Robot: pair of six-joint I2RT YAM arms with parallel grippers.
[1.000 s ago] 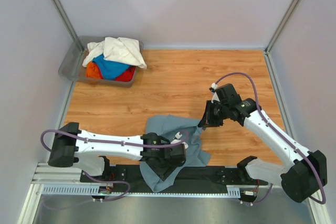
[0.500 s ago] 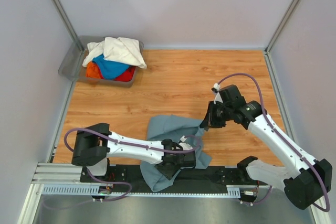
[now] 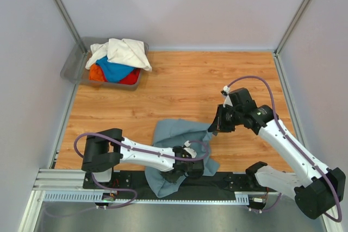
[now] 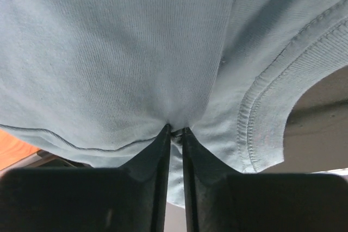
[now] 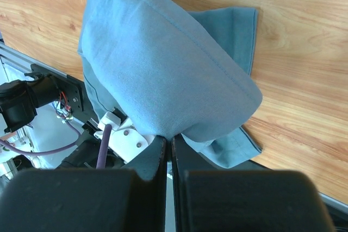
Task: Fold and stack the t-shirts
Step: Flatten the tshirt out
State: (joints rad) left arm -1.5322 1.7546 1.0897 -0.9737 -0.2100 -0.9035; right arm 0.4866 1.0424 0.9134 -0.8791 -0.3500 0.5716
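Observation:
The slate grey-blue t-shirt [image 3: 173, 137] lies bunched at the table's near edge, with part of it hanging over the front rail. My left gripper [image 3: 191, 165] is shut on a fold of it near the ribbed collar [image 4: 272, 107]; the pinch shows in the left wrist view [image 4: 176, 132]. My right gripper [image 3: 213, 129] is shut on the shirt's right edge and holds it lifted off the table; that pinch shows in the right wrist view [image 5: 168, 137]. The shirt [image 5: 163, 63] drapes from there in a rounded fold. The cream-white shirt [image 3: 126, 52], bright blue shirt [image 3: 114, 70] and red-orange shirt [image 3: 96, 74] lie piled in the bin.
The grey plastic bin [image 3: 72, 63] stands at the back left corner. The wooden table [image 3: 185, 82] has white walls and metal posts at its sides. The metal rail [image 3: 70, 194] and both arm bases run along the near edge.
My left arm has moved so its gripper came down toward the table at the cloth. My right gripper shifted slightly right, still holding the shirt's edge.

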